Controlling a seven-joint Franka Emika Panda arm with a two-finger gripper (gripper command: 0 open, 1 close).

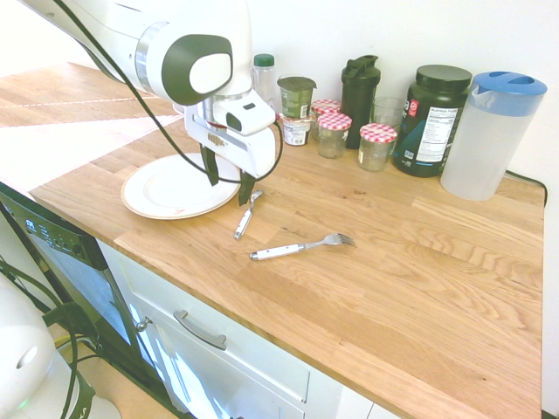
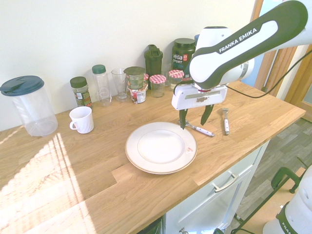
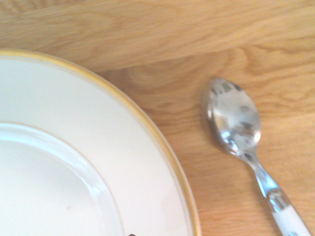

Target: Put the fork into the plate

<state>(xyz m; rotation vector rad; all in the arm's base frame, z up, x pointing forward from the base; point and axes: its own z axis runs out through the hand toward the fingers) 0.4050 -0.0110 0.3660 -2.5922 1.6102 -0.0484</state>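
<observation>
plate (image 3: pixel 74 147) glossy white glaze | spoon (image 3: pixel 234 120) polished metal | counter (image 1: pixel 419 262) smooth wood
</observation>
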